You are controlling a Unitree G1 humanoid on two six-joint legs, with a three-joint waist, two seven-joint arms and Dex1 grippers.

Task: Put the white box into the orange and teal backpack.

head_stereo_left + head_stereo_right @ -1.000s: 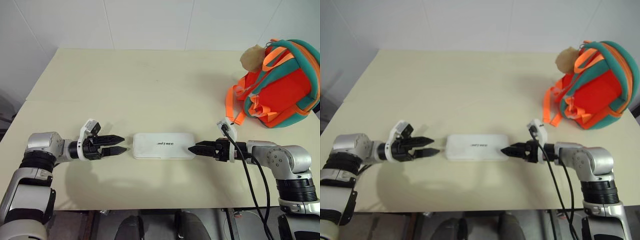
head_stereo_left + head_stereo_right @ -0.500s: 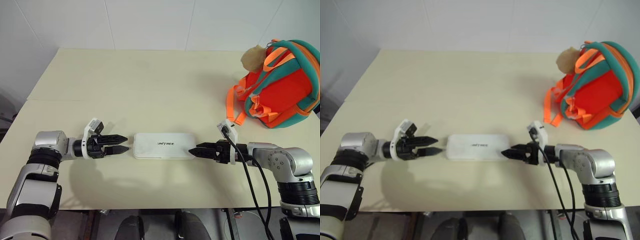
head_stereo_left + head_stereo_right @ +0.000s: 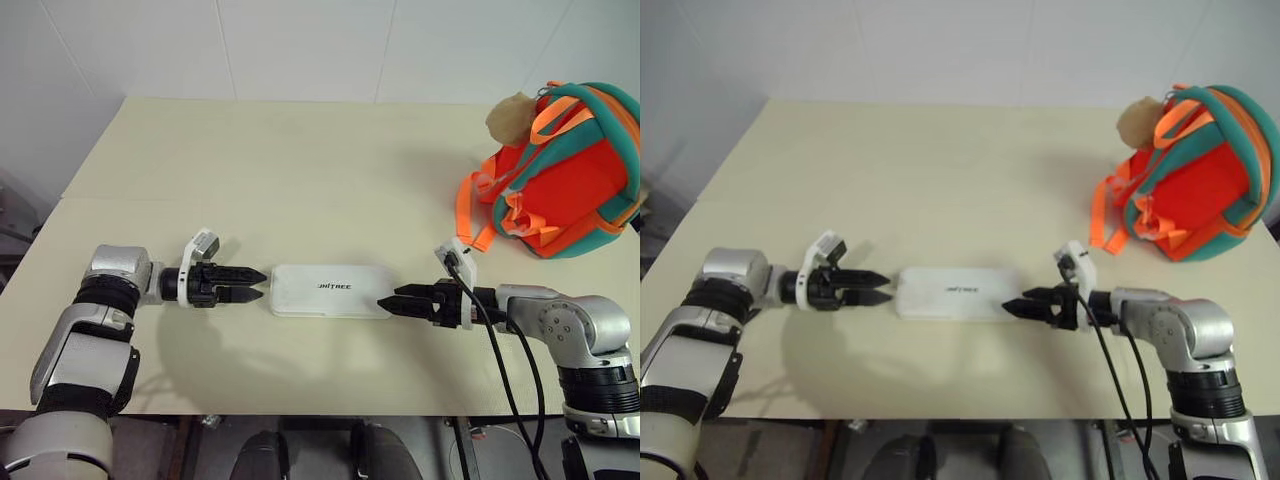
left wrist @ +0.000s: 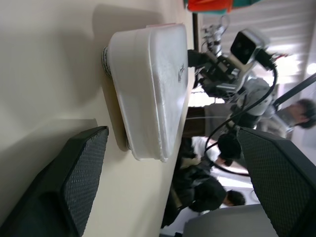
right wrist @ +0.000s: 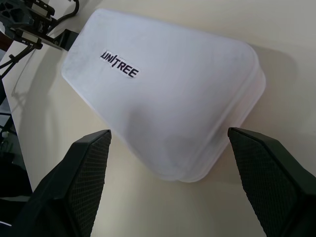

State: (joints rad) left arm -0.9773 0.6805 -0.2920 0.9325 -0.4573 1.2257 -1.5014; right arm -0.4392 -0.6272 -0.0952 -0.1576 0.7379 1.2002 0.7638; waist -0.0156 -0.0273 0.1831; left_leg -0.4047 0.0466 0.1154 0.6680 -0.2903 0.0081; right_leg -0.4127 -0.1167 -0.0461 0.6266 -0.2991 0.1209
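The white box (image 3: 331, 291) is seen lying flat on the cream table (image 3: 300, 170), near the front edge and roughly at the middle, its long side running left to right and its dark lettering facing up. The left pincer (image 3: 248, 285) is held level just off the box's left end, fingertips pointed at it, a small gap showing between tips and case. Its two black fingers (image 4: 74, 177) are spread apart, and in the left wrist view the near end of the box sits framed between them, not touched. The right pincer (image 3: 393, 302) is aimed at the opposite end, tips right at the box's right edge; whether contact is made cannot be told from above. Its fingers (image 5: 86, 173) are spread wide too, and the rounded end of the case is seen between them in the right wrist view with table showing on both sides. Nothing is pinched by either pincer. The orange and teal backpack (image 3: 560, 170) is found at the far right of the table, well apart from the box, propped upright with orange straps trailing down its left side and a tan pom-pom (image 3: 508, 115) at its upper left.
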